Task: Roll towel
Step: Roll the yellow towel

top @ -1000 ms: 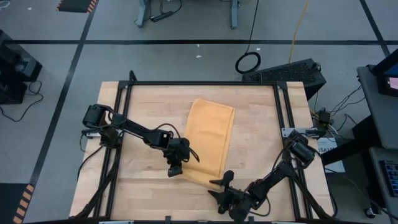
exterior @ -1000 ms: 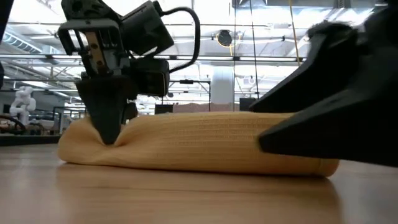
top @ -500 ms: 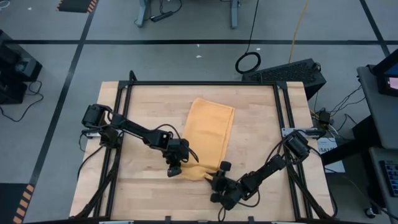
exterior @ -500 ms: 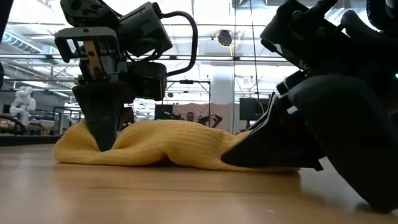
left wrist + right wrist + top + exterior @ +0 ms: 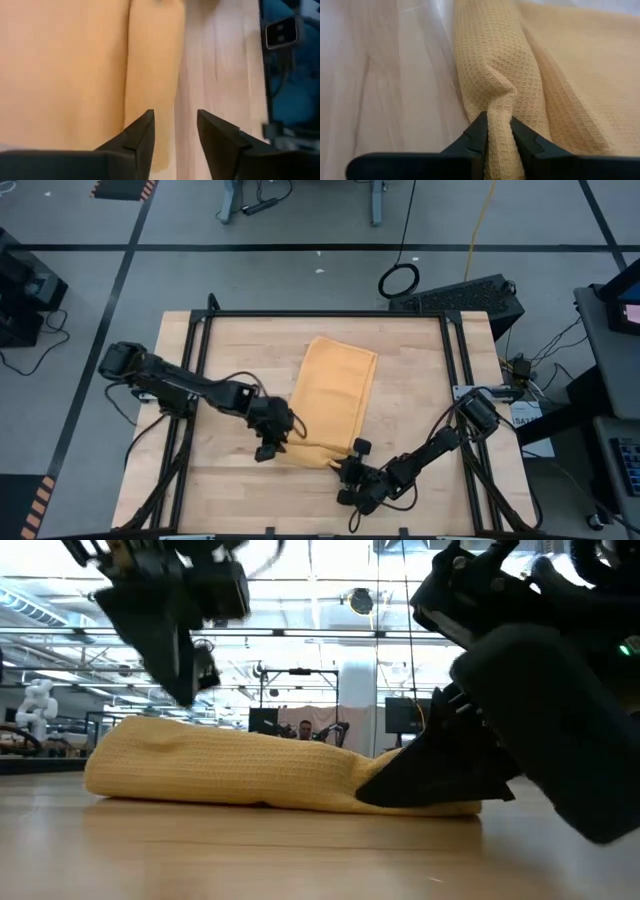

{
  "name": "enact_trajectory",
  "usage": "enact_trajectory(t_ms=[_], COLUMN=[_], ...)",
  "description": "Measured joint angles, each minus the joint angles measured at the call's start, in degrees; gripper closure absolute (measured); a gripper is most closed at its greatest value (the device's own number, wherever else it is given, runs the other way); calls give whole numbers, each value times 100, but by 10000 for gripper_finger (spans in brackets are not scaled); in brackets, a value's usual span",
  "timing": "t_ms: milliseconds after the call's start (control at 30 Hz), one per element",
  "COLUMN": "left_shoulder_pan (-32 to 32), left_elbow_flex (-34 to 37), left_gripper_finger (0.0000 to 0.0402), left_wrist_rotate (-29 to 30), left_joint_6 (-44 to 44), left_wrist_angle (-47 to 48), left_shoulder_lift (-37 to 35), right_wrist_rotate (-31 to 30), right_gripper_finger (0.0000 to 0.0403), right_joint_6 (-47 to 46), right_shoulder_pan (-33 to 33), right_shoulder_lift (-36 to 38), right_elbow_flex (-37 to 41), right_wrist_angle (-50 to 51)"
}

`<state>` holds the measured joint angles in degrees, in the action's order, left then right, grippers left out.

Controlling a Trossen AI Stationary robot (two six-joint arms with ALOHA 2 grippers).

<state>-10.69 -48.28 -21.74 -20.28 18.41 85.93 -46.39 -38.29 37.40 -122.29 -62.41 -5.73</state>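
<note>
The mustard-yellow towel (image 5: 338, 385) lies lengthwise on the middle of the wooden table. Its near end is turned over into a thick fold (image 5: 220, 770) that rests on the wood. My left gripper (image 5: 268, 450) hangs open above the fold's left end (image 5: 150, 75) and touches nothing. In the low view it (image 5: 185, 690) is clear of the cloth. My right gripper (image 5: 352, 467) sits low at the fold's right end, shut on the towel (image 5: 560, 65). My right gripper pinches a raised ridge of the towel's near fold, at its right end (image 5: 499, 107), between its two fingers (image 5: 477, 132). The fingers slant down from the table's near right. More than one layer is bunched between them. The towel lies on the table (image 5: 430, 802).
Black frame rails (image 5: 325, 313) run along the table's far edge and both sides. Bare wood (image 5: 420, 380) lies right of the towel, and more (image 5: 235, 360) lies left of it. The room beyond the table shows in the low view.
My left gripper has opened, let go of the fold's left end, and risen up and a little toward the table's left edge. My right gripper has come from the near edge to the fold's right end, rolled and shut on it. The fold has bunched shorter toward the left.
</note>
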Motion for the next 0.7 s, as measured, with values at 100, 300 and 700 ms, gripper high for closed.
enact_trajectory(t_ms=[100,300,700], left_shoulder_pan=[-374,-1744,-2829], left_elbow_flex=[-1,-4,-4], left_gripper_finger=[236,206,122], left_wrist_rotate=[922,3004,5032], left_joint_6=[95,856,1334], left_wrist_angle=[-4,-724,-1151], left_shoulder_lift=[-316,-157,1353], right_wrist_rotate=[288,763,1492], right_gripper_finger=[360,361,361], right_joint_6=[-138,-444,-783], right_shoulder_pan=[-10,-121,-232], right_shoulder_lift=[128,302,338], right_elbow_flex=[7,11,7], right_wrist_angle=[81,137,-146])
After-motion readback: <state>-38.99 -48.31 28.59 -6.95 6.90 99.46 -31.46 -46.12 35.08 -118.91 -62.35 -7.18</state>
